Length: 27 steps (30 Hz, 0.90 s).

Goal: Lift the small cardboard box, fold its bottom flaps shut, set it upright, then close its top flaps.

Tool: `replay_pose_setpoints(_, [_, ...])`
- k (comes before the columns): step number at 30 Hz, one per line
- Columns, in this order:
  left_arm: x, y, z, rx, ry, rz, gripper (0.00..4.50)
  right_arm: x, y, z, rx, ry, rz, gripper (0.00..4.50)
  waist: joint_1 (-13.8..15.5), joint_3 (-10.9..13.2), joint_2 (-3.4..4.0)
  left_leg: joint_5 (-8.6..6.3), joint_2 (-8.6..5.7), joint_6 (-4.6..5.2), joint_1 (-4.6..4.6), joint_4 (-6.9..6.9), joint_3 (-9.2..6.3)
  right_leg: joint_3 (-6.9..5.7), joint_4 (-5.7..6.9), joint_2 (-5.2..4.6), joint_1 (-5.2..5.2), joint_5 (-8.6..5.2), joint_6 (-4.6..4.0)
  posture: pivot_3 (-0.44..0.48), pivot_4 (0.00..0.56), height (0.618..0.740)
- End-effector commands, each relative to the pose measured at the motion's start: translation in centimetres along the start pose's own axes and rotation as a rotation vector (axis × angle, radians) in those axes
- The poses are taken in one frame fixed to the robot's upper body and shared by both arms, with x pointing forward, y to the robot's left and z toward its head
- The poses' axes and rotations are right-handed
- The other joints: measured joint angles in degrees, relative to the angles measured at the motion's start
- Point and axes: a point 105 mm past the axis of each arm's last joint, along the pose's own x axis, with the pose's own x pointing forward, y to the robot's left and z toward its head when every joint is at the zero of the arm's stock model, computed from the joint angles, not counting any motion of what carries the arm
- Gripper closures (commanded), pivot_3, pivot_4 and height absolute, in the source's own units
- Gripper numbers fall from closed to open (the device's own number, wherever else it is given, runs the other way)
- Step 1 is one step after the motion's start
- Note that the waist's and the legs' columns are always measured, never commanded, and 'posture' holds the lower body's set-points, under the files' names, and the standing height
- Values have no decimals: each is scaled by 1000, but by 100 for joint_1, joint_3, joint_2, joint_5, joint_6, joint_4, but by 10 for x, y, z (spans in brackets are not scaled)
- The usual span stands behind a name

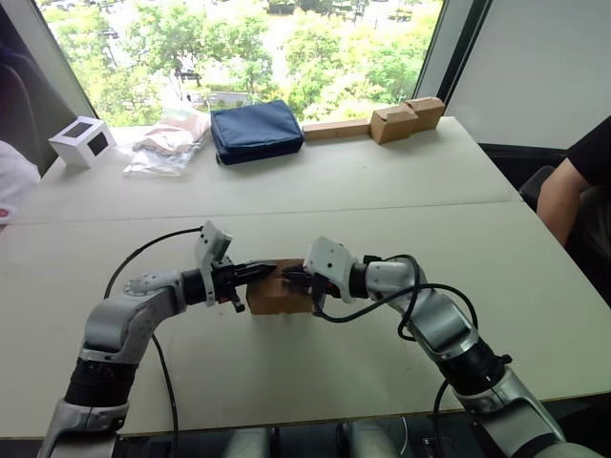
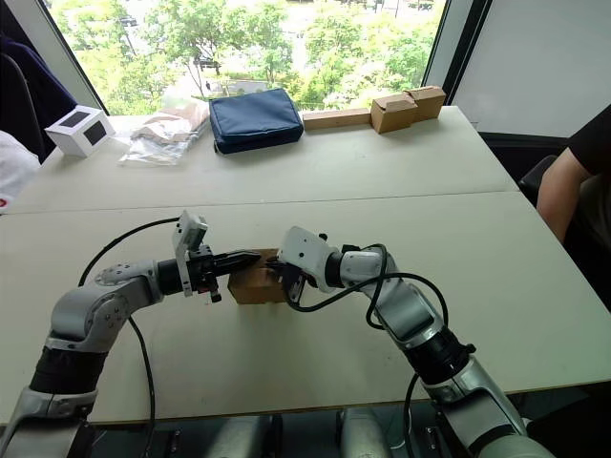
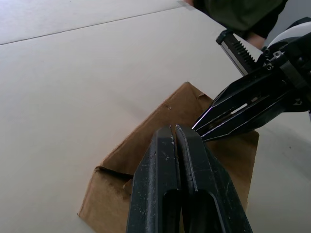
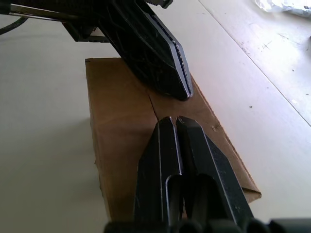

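On table (image 1: 401,191), head view: box (image 1: 277,296) rests near middle of table, between left gripper (image 1: 260,271) and right gripper (image 1: 291,277), tips over its top. Left wrist view: fingers (image 3: 182,160) pressed together above box top flaps (image 3: 160,126). Right wrist view: fingers (image 4: 177,145) together, over flap seam.

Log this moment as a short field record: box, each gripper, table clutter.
box: small cardboard box on the table, upper flaps folded flat
left gripper: shut, tips over the box top
right gripper: shut, tips at the flap seam
far edge: white box, blue pouch, tan blocks
person: arm at the table's right side
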Motion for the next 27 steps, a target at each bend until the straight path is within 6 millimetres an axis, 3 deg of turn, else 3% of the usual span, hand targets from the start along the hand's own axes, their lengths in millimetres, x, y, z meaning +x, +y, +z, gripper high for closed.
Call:
replay_pose_setpoints(1, [-1,-4,-1,18,11,-9,4405,2,0,6,-29,-11,1,4433,0,0,0,0,0,0,0,-1,0,0,-1,0,0,0,0,0,150,737])
replay_pose_setpoints(6, [-1,-5,3,11,-1,-14,4405,1,-3,6,-24,-15,-14,4433,0,0,0,0,0,0,0,-2,0,0,-5,0,2,0,0,0,150,737])
replay_pose_setpoints(10, [-10,-13,21,-34,-76,-51,4405,-7,-12,18,25,-100,-58,4433,0,0,0,0,0,0,0,-2,0,1,-6,-1,1,0,0,0,150,737])
replay_pose_setpoints(14, [-38,-7,39,-14,-140,50,4405,-33,-38,35,118,-226,-194,4433,-4,1,0,0,1,-1,-2,-5,-1,2,-7,-2,-1,0,1,0,150,737])
replay_pose_setpoints(16, [-52,-4,39,-5,-125,108,4405,-48,-46,42,186,-303,-240,4433,-8,1,0,1,2,-1,-1,-12,-1,3,-12,-4,-2,0,1,0,150,737])
replay_pose_setpoints(20, [-71,-15,22,65,-44,130,4405,-71,-43,39,266,-330,-240,4433,-3,-1,3,9,1,-15,7,-58,0,0,-41,-9,0,2,0,0,150,737])
replay_pose_setpoints(24, [-91,-13,-12,-21,80,179,4405,-97,-28,7,383,-228,-269,4433,21,1,6,8,2,-15,6,-71,-2,-3,-57,-16,6,2,-3,0,150,737])
replay_pose_setpoints(27, [-98,-15,-25,-66,85,199,4405,-107,-8,-10,436,-155,-227,4433,14,3,8,6,1,-10,6,-71,2,-2,-68,-24,11,-8,-22,0,150,737])
